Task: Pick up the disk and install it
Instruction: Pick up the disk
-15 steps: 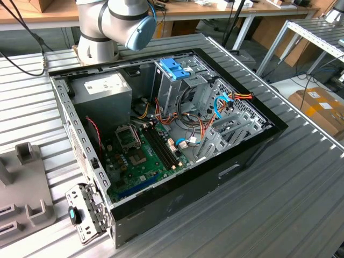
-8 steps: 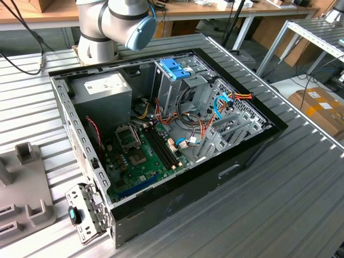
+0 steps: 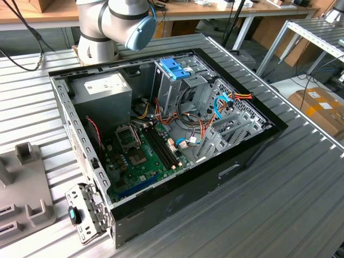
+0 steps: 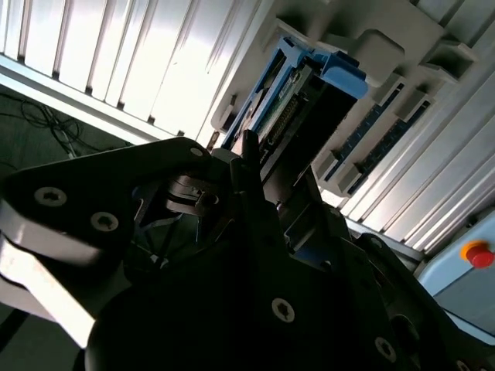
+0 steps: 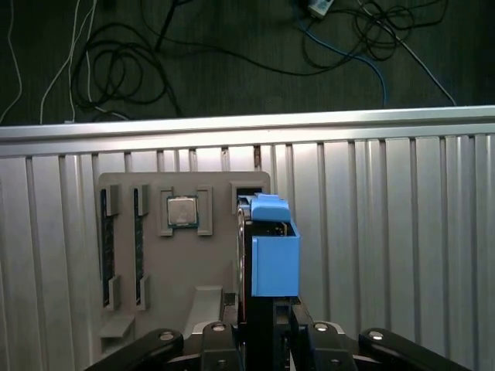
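First wrist view shows you the gripper (image 5: 263,328) clamped on the upright disk (image 5: 274,259) above the grey holder (image 5: 178,263), 8 o'clock from the open case (image 3: 215,177) in the exterior view; the disk is not yet installed.

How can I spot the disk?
Look at the ribbed metal table, then the grey tray lying on it. The disk is held on edge in the gripper above the tray, next to the small square chip. Only it wears chunky bright blue plastic.

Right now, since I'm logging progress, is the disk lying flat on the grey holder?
No, in the first wrist view the disk is held on edge above the grey holder.
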Robot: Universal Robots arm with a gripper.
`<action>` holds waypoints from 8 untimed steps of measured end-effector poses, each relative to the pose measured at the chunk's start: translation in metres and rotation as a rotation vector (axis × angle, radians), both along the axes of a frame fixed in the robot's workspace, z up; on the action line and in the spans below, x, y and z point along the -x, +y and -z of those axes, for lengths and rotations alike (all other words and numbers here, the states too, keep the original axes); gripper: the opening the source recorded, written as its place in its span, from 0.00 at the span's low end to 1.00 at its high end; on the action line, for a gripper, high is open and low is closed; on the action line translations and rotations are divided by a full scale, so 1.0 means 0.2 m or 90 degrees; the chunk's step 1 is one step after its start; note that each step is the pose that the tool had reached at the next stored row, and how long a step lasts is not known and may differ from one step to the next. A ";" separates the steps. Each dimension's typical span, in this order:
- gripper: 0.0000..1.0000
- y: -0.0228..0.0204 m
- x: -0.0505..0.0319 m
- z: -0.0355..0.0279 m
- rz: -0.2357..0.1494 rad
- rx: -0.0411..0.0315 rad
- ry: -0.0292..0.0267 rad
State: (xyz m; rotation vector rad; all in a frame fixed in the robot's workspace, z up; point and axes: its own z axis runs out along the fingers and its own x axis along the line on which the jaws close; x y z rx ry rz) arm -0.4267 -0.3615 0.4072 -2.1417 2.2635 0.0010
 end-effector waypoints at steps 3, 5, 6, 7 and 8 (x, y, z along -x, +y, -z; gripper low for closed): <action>0.35 0.000 0.000 -0.085 0.000 0.0001 0.0000; 0.35 0.000 0.000 -0.124 0.000 0.0001 0.0001; 0.35 0.000 0.000 -0.153 0.000 0.0000 0.0000; 0.35 0.001 0.000 -0.174 0.000 0.0000 -0.0001; 0.35 0.001 0.000 -0.206 0.000 0.0001 0.0001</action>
